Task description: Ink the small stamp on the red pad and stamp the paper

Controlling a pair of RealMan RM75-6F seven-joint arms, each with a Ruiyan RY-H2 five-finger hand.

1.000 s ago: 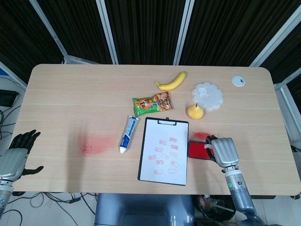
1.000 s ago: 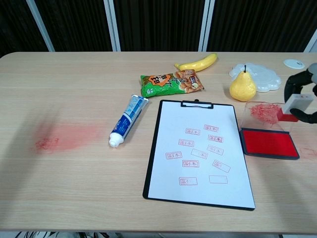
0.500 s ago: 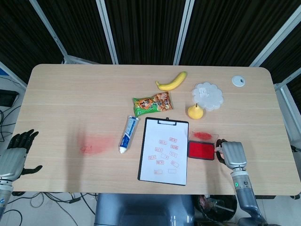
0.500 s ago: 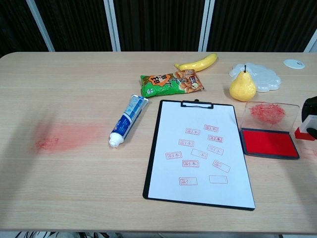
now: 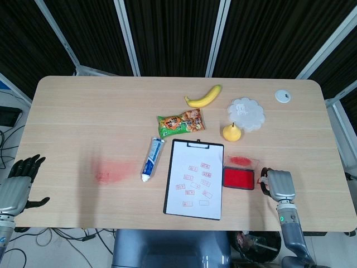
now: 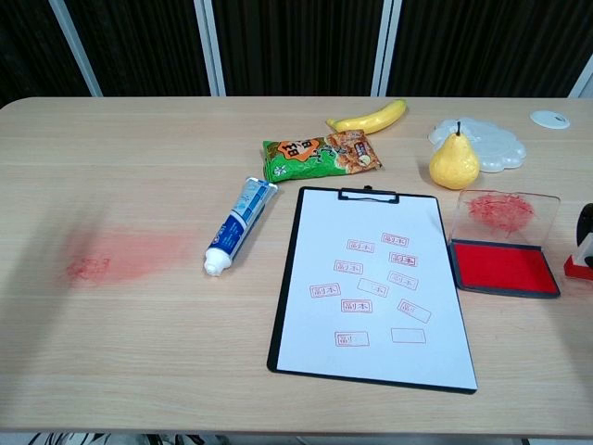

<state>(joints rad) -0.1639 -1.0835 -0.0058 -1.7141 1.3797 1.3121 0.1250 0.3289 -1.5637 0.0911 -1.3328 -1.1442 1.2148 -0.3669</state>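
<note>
Small stamp [image 6: 580, 265], red-based: held in right hand [image 5: 279, 184] at right edge of frame, beside red pad [image 6: 503, 267], low by the tabletop. Fingers clamped around it in head view. Carried rightward off the pad within the last second; judged set down or parked, not headed for paper [image 6: 375, 283]. Long axis and facing: not determinable, mostly cropped. Pad open, lid up toward the pear [image 6: 453, 159], long side running left-right. Paper on clipboard at centre, already stamped repeatedly. Left hand [image 5: 19, 184] lower left, fingers apart, holding nothing.
</note>
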